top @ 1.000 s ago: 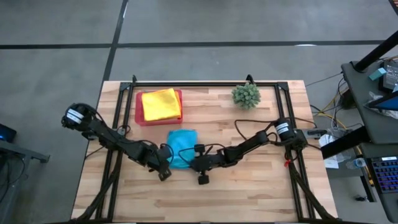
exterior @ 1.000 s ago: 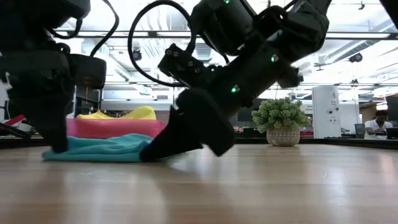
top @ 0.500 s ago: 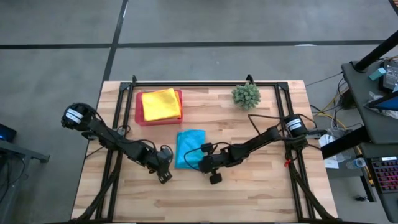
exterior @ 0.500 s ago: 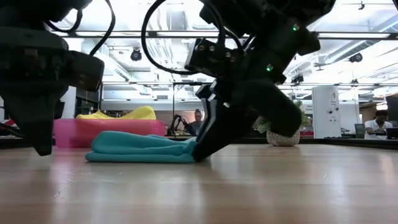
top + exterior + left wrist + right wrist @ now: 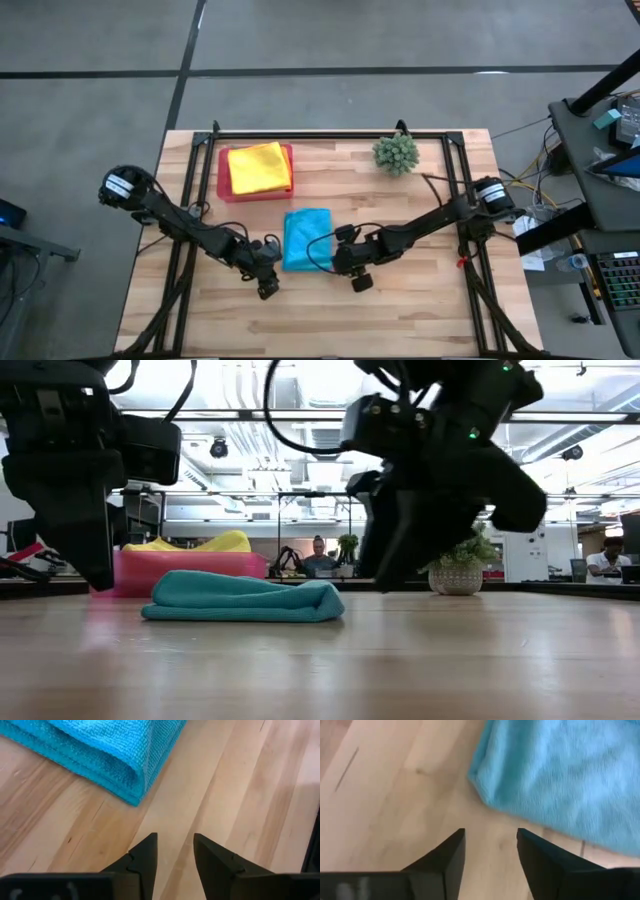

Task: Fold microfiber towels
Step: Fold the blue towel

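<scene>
Lying folded near the middle of the table (image 5: 420, 300) — the turquoise towel (image 5: 306, 238), a compact rectangle with its long axis running 12 to 6 o'clock in the high view. Flanking it on both sides: left gripper (image 5: 265, 272) just off the lower left corner, at about 8 o'clock from the towel's centre; right gripper (image 5: 345, 260) just off the lower right corner, at about 4 o'clock. Holding nothing, either one. Left fingers (image 5: 145, 855) standing moderately apart over bare wood, with the towel's folded corner (image 5: 132, 795) lying just ahead and clear of the tips. Right fingers (image 5: 450, 855) parted somewhat wider, likewise over bare wood, the towel's edge (image 5: 485, 795) just ahead and untouched. Showing in the low view as a flat, doubled bundle (image 5: 240, 600) resting on the tabletop, with both arms lifted off it.

Sitting at 11 o'clock from the turquoise towel, only narrowly apart: the pink tray (image 5: 223, 190) with a folded yellow towel (image 5: 259, 167) on it. Standing off at 2 o'clock: the small plant ball (image 5: 396, 152).

Judging by this layout, looking finished on the fold — probably heading next to the tray. Being about equally near, both grippers; favouring the left arm slightly, since the tray lies on its side, along the towel's long axis and beyond its far short edge.
</scene>
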Controlling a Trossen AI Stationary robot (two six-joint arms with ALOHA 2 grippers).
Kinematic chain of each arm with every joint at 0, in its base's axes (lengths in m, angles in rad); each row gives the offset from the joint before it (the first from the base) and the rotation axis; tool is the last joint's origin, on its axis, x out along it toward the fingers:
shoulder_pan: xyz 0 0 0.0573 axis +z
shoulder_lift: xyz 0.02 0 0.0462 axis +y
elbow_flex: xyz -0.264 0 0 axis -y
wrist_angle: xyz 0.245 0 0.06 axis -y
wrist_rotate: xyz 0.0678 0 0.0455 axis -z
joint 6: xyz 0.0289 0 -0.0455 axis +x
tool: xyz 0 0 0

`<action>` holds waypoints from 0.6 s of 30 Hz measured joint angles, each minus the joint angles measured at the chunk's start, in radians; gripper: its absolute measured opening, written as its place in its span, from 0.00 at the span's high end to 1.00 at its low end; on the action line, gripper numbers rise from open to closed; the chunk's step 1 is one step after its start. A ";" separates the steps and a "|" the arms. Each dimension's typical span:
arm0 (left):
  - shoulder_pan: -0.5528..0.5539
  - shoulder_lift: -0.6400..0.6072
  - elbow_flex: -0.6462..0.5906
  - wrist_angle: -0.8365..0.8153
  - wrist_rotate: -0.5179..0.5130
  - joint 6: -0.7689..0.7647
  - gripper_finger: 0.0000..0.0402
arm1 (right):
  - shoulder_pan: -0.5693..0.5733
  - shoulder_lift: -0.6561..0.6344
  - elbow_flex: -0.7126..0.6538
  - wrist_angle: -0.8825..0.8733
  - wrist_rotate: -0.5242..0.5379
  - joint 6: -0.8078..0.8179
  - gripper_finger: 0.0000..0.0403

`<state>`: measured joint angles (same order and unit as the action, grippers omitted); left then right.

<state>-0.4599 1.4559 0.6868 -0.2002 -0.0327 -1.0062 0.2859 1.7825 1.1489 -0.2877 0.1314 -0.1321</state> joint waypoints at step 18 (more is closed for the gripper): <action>0.189 -0.044 0.096 -0.029 -0.497 0.117 0.72 | -0.010 -0.263 -0.385 0.505 0.065 0.004 0.62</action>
<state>-0.2710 1.4119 0.7833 -0.2287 -0.5294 -0.8888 0.2756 1.5197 0.7640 0.2177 0.1961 -0.1285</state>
